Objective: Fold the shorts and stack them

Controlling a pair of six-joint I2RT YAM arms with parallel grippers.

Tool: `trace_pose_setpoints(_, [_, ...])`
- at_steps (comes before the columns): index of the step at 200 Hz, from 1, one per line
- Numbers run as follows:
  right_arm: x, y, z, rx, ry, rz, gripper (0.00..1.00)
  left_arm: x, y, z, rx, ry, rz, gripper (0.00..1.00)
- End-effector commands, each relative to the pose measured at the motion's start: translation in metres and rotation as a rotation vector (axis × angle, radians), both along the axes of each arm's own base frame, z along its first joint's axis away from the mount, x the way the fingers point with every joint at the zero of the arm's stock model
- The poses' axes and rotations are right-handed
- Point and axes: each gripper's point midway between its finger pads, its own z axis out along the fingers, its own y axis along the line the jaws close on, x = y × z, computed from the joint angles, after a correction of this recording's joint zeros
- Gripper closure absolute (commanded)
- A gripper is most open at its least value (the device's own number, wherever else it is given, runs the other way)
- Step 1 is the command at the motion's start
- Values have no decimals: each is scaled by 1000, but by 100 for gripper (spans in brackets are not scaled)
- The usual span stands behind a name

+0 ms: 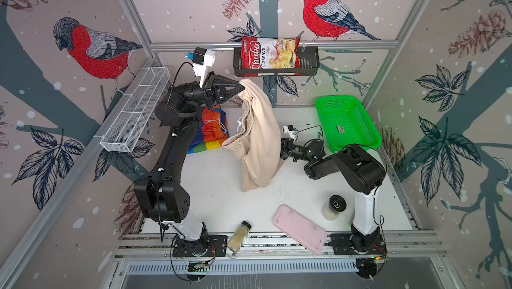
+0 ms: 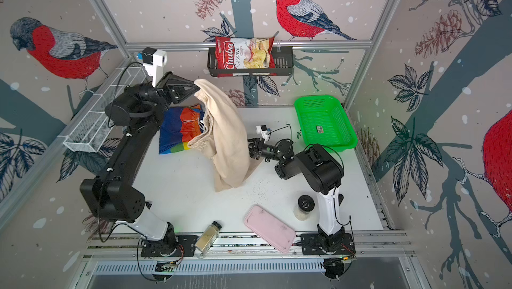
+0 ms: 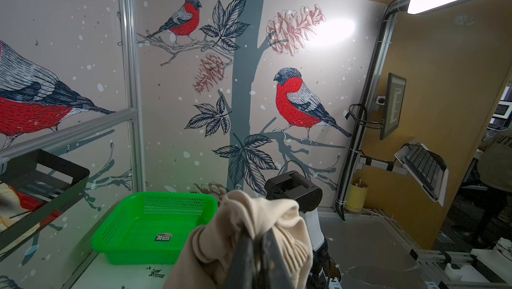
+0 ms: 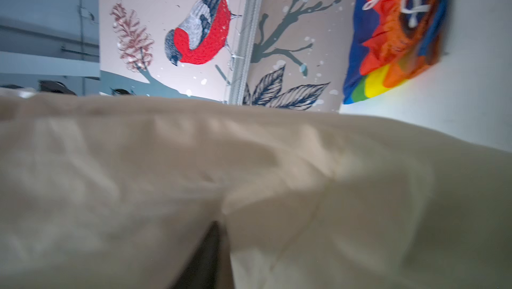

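Left wrist view: left gripper (image 3: 256,243) pinches beige shorts (image 3: 210,248) at the waistband.
Beige shorts: long axis hangs down from it; right gripper (image 1: 283,149) is nearer the free side.
Right gripper: against the cloth; closure unclear.

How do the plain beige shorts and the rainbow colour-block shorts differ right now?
The plain beige shorts hang bunched from the left gripper; the rainbow colour-block shorts lie on the white table, ungripped. Beige is one colour; rainbow shows a white drawstring. Both are fabric shorts.
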Motion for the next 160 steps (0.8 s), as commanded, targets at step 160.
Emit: trace_pose_setpoints(160, [157,-169,123,-441,-468,-620,100,198,77,-27,-98,283,512,100])
